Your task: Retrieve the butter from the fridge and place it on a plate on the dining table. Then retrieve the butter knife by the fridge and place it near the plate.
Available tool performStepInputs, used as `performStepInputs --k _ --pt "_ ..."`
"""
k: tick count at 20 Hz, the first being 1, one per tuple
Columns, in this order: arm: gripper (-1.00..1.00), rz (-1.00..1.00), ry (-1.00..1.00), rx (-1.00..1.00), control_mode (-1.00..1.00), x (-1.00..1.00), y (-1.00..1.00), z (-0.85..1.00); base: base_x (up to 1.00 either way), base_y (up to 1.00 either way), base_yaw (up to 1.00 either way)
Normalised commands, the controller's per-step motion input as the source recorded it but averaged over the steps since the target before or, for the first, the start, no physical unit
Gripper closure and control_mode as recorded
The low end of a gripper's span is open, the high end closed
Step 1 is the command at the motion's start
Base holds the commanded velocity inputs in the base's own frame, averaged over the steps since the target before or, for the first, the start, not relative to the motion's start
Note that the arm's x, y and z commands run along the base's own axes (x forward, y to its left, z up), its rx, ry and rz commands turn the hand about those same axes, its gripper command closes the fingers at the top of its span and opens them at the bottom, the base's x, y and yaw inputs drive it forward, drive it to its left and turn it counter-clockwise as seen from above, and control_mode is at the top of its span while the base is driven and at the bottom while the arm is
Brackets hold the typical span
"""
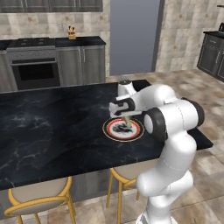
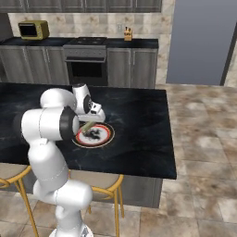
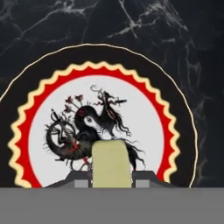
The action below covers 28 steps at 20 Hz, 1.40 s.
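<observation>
I have the butter point(image 3: 111, 162) pinched between the two fingertips, jaws clamped on its sides, so the pale stick lies flat across the gripper's axis over the plate point(image 3: 173, 131). That hold makes sense to me: a slim stick gripped across its narrow sides can be lowered flat and let go without the fingers scraping the plate's surface. From the hand camera the butter sits over the white band near the dark figure in the middle, so I judge I am well inside the rim and not near its scalloped red edge. The plate point(image 1: 124, 129) lies on the dining table point(image 1: 52, 131) toward the edge nearest the robot, close to the corner at the table's right end as the left base camera sees it, above the stools point(image 1: 39, 201). The arm is folded tight: elbow high, forearm reaching forward and the gripper point(image 1: 126, 120) pointing almost straight down just above the plate. Whether the butter already touches the plate I cannot tell. I judge release is the next step, with the knife to fetch afterward.
</observation>
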Motion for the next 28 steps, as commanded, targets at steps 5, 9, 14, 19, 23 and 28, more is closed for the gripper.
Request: performStepInputs --k 5,9,14,19,23,28 --pt "1.0 -0.01 -0.14 0.0 -1.0 0.05 -0.03 -0.39 0.0 0.0 0.0" --pt "1.0 0.0 -0.05 0.0 -1.0 0.0 -0.06 -0.32 0.0 0.0 0.0" --pt "1.0 0.0 0.02 0.0 -1.0 0.12 -0.06 -0.25 0.0 0.0 0.0" --pt "1.0 0.0 0.04 0.0 -1.0 0.22 0.0 -0.01 0.0 0.0 0.0" --pt "1.0 0.0 0.0 0.0 -1.0 0.3 0.0 0.0 0.0 0.0 0.0" --pt "1.0 0.0 0.0 0.0 -1.0 0.22 0.0 -0.05 0.0 0.0 0.0"
